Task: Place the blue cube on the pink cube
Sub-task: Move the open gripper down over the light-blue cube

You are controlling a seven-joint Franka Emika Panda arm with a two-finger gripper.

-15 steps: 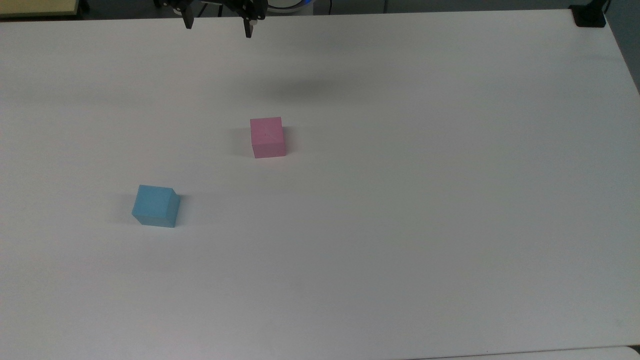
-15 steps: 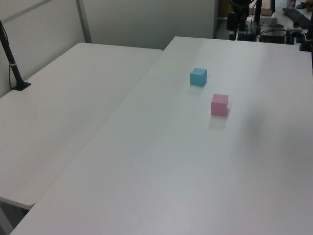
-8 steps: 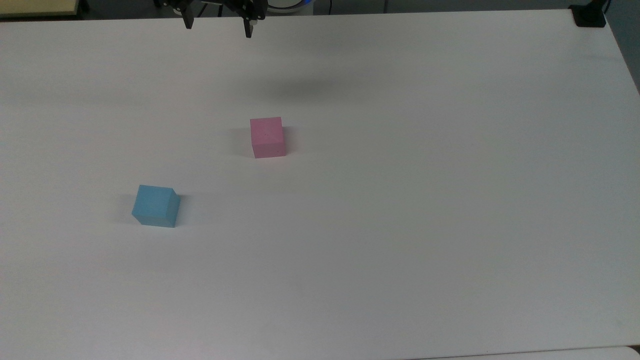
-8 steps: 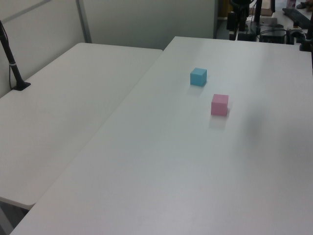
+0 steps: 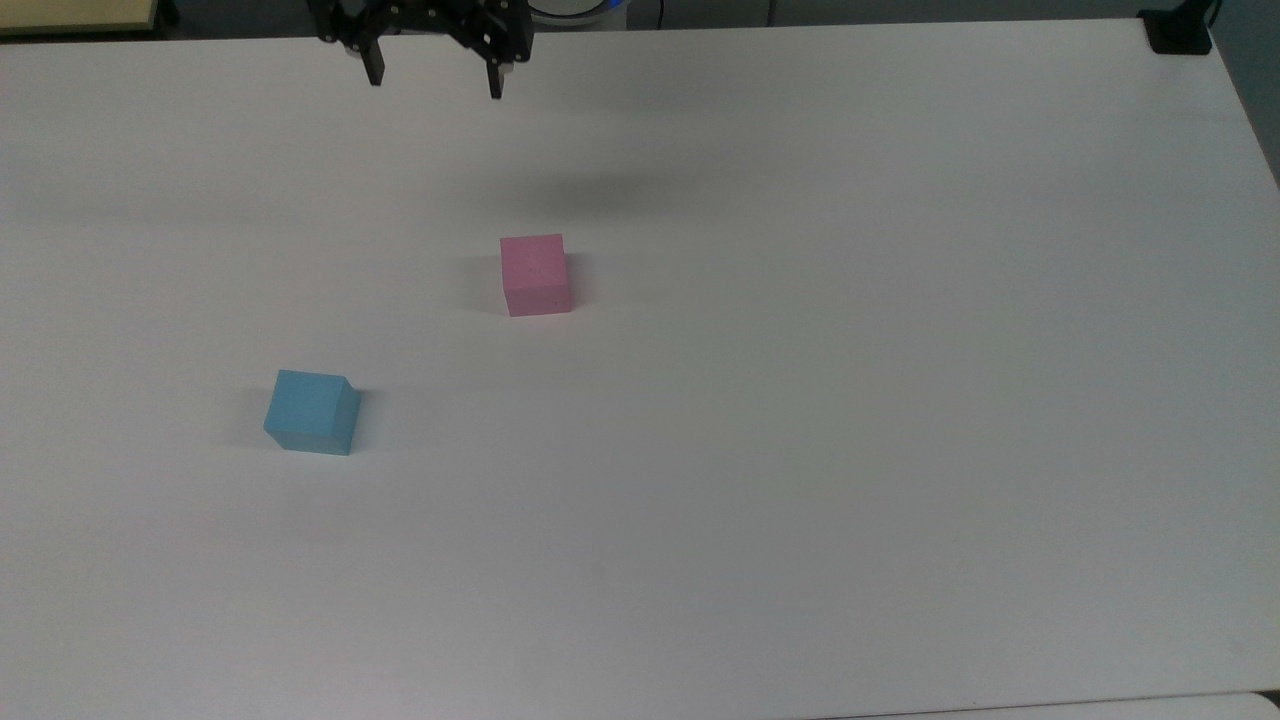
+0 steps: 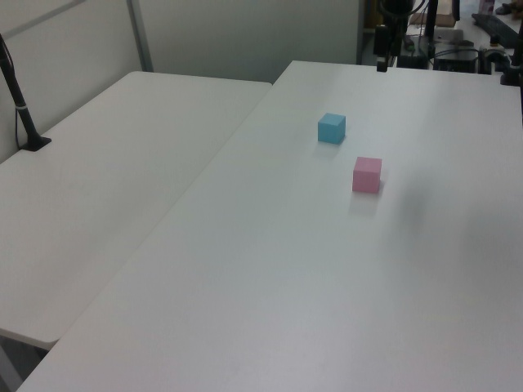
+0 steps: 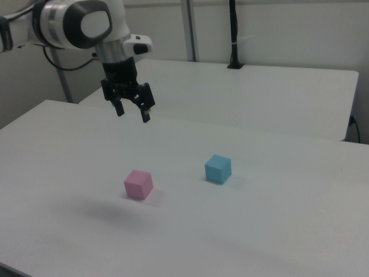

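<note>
Black two-finger gripper [image 7: 132,112] hangs high above the white table [image 5: 800,450], fingers spread wide, holding nothing. In the right view, the small light-blue matte cube [image 7: 218,169] sits below and to the gripper's right, well apart from it, beside the small pale-pink matte cube [image 7: 138,184]. Both cubes are plain, with no writing.

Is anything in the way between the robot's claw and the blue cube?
No, nothing visible is in the way. The gripper hangs open above the white table, off from both cubes. The blue cube sits alone, and the pink cube rests apart from it, to the right view's left, not between them.
</note>
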